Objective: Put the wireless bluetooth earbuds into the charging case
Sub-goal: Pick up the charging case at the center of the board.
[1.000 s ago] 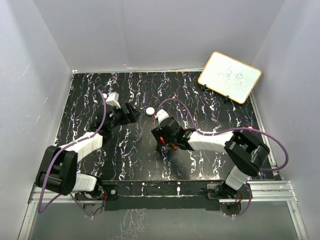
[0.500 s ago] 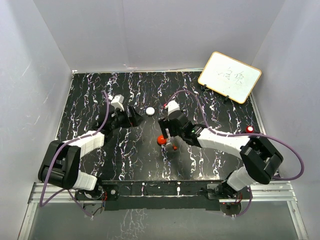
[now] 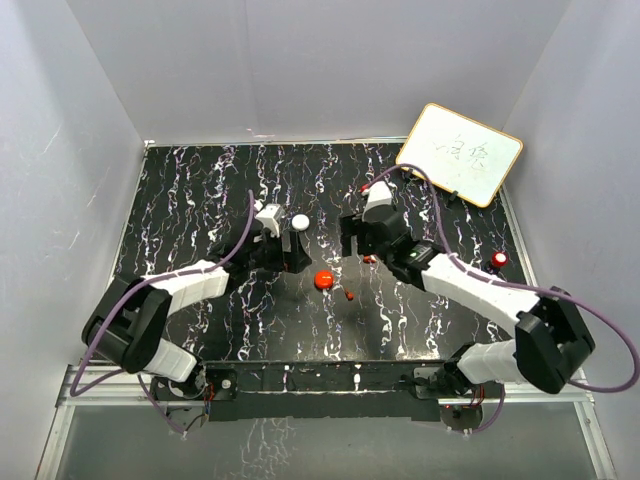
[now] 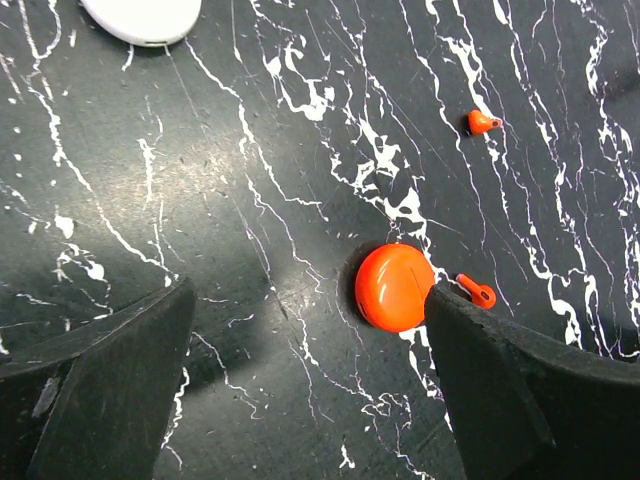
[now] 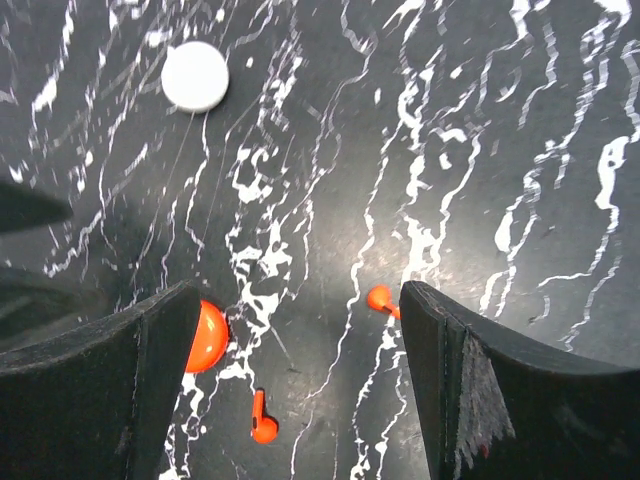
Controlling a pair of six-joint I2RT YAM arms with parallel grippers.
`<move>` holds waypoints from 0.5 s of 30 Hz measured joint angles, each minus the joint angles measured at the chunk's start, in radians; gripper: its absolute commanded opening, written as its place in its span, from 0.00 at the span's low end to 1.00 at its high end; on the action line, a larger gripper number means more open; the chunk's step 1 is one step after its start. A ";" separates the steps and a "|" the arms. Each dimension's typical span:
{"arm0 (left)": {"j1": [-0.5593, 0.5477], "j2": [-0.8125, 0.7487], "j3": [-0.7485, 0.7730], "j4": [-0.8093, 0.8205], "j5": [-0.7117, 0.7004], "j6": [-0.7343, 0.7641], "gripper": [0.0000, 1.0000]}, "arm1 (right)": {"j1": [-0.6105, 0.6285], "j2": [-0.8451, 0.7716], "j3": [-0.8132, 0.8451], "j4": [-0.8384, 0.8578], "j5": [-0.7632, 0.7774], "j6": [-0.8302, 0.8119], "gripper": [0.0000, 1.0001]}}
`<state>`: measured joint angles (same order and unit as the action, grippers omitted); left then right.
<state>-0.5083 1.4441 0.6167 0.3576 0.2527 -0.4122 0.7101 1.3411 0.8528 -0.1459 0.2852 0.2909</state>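
Note:
A round red charging case (image 3: 322, 279) lies shut on the black marbled table; it also shows in the left wrist view (image 4: 395, 287) and the right wrist view (image 5: 207, 335). One red earbud (image 3: 350, 296) lies just right of it (image 4: 477, 292) (image 5: 262, 420). A second red earbud (image 3: 370, 259) lies further back (image 4: 483, 122) (image 5: 381, 298). The whitish earbud is out of view. My left gripper (image 3: 287, 247) (image 4: 308, 300) is open and empty, left of the case. My right gripper (image 3: 358, 238) (image 5: 300, 300) is open and empty, behind the earbuds.
A white round puck (image 3: 299, 222) (image 4: 140, 18) (image 5: 195, 76) lies behind the left gripper. A small whiteboard (image 3: 459, 153) leans at the back right. A small red spot (image 3: 499, 259) shows near the right edge. White walls enclose the table.
My right gripper has drawn back and to the right, uncovering the red case and both red earbuds. My left gripper has moved right, closer to the case.

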 measured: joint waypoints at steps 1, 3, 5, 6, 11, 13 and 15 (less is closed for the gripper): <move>-0.009 0.009 0.004 0.000 -0.002 0.000 0.95 | -0.019 -0.022 0.000 0.001 -0.004 0.005 0.80; -0.025 0.027 0.011 0.000 -0.003 -0.004 0.96 | -0.052 -0.060 0.000 0.011 -0.012 0.013 0.80; -0.040 0.043 0.015 0.002 -0.003 -0.012 0.96 | -0.080 -0.090 0.000 0.019 -0.020 0.019 0.79; -0.048 0.053 0.016 0.005 -0.002 -0.017 0.96 | -0.092 -0.102 0.000 0.021 -0.023 0.019 0.79; -0.087 0.097 0.018 0.029 -0.002 -0.042 0.96 | -0.130 -0.125 0.000 0.023 -0.043 0.022 0.79; -0.104 0.119 0.026 0.042 -0.002 -0.049 0.96 | -0.140 -0.125 -0.002 0.022 -0.052 0.022 0.79; -0.118 0.143 0.034 0.062 -0.002 -0.058 0.96 | -0.148 -0.129 -0.011 0.024 -0.059 0.022 0.79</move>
<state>-0.6262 1.5867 0.6510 0.4194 0.2512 -0.4698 0.5621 1.2125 0.8417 -0.1223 0.2264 0.3130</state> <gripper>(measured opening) 0.958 0.795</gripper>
